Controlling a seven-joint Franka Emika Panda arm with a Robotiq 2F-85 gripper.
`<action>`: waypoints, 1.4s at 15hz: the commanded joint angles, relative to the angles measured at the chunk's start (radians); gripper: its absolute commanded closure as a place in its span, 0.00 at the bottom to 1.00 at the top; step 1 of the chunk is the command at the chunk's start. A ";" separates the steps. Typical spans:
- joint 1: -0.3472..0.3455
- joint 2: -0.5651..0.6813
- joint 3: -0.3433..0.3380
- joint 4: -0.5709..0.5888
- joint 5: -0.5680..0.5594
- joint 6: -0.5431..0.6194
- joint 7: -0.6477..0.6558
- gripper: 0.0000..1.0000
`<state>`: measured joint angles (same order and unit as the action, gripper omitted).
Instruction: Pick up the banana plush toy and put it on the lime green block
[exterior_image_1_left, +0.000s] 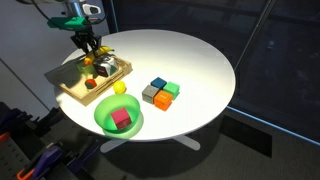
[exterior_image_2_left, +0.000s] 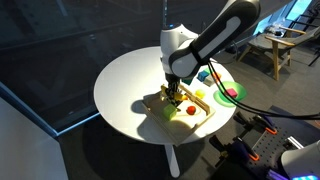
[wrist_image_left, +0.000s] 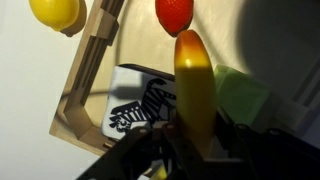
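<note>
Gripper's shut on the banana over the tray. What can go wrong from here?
1. The banana plush toy juts out of the gripper; seemingly held near its middle, it may still slip.
2. The lime green block is small and beside the zebra-print block; the toy may slide off.
3. A low path could clip the lemon.

White table (exterior_image_1_left: 190, 55), tray (exterior_image_1_left: 68, 90), green bowl (exterior_image_1_left: 103, 118), lemon (exterior_image_1_left: 120, 88), lime green block (exterior_image_1_left: 171, 89), several cubes (exterior_image_1_left: 153, 92)

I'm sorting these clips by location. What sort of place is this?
Probably an office or lab, not a home kitchen: a round white table on dark flooring, wooden chairs in the background, and a robot arm above a tabletop set with toy blocks.
</note>
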<state>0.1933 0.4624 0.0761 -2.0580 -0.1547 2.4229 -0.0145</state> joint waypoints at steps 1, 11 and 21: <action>0.033 -0.016 -0.001 -0.015 -0.056 0.005 0.029 0.86; 0.023 -0.059 0.081 -0.108 -0.007 0.061 -0.040 0.86; 0.006 -0.091 0.092 -0.206 0.048 0.166 -0.034 0.35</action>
<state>0.2232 0.4122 0.1524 -2.2184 -0.1355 2.5674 -0.0226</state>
